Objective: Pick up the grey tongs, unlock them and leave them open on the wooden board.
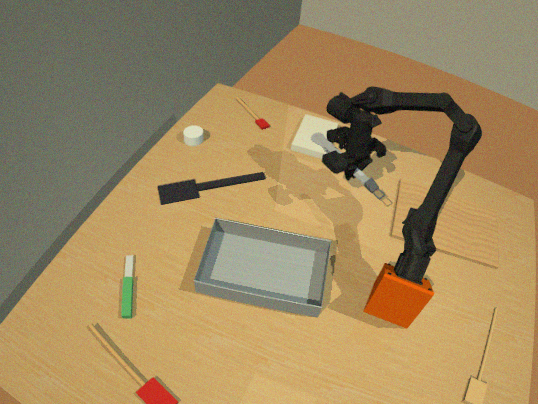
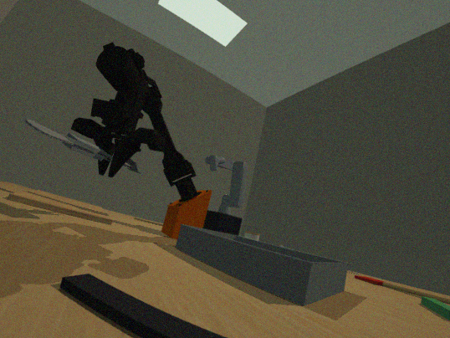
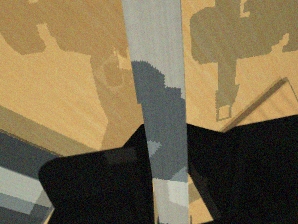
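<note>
My gripper (image 1: pixel 351 173) (image 2: pixel 105 172) (image 3: pixel 157 126) is shut on the grey tongs (image 1: pixel 371 184) (image 2: pixel 85 143) (image 3: pixel 157 40), high above the table. In the exterior view the tongs slant: the long end reaches up to the left and the end with the wire loop is lower, at the right. Their arms look close together; the lock cannot be made out. The wooden board (image 1: pixel 450 220) (image 2: pixel 63 207) lies flat, beyond the loop end in the top view. The roasting tin (image 1: pixel 260 298) (image 2: pixel 251 261) (image 3: pixel 25 155) stands empty.
A cream block (image 1: pixel 306 131) lies behind the gripper. A black spatula (image 1: pixel 179 192) (image 2: pixel 109 305), a white round pot (image 1: pixel 193 135), a green-and-white bar (image 1: pixel 128 296), red-ended tools (image 1: pixel 262 123) (image 1: pixel 157 391) and a wooden tool (image 1: pixel 475 389) lie around the table.
</note>
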Robot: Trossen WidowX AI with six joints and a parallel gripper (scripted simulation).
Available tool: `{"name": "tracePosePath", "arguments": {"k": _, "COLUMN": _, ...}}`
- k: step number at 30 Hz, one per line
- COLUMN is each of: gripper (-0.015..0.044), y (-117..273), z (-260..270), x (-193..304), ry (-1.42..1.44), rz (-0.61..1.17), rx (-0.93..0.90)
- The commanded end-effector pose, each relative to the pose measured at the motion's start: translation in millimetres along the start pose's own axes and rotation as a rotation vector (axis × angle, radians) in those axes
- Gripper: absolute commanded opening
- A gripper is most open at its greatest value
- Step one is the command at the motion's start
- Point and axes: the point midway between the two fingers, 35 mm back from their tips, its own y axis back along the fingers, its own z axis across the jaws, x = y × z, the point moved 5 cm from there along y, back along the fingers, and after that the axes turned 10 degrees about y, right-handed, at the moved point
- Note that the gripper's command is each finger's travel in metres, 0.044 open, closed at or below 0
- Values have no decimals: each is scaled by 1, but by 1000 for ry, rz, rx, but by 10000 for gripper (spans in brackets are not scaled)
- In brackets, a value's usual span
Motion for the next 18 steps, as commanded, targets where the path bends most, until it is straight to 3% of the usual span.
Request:
{"name": "tracePosePath", "arguments": {"k": 1, "gripper": -150, "y": -1, "z": -11, "x": 5, "ry": 10, "rz": 1, "rx": -20}}
{"name": "tracePosePath", "arguments": {"k": 18, "gripper": -150, "y": -24, "z": -66, "x": 35, "ry": 115, "rz": 49, "rx": -101}}
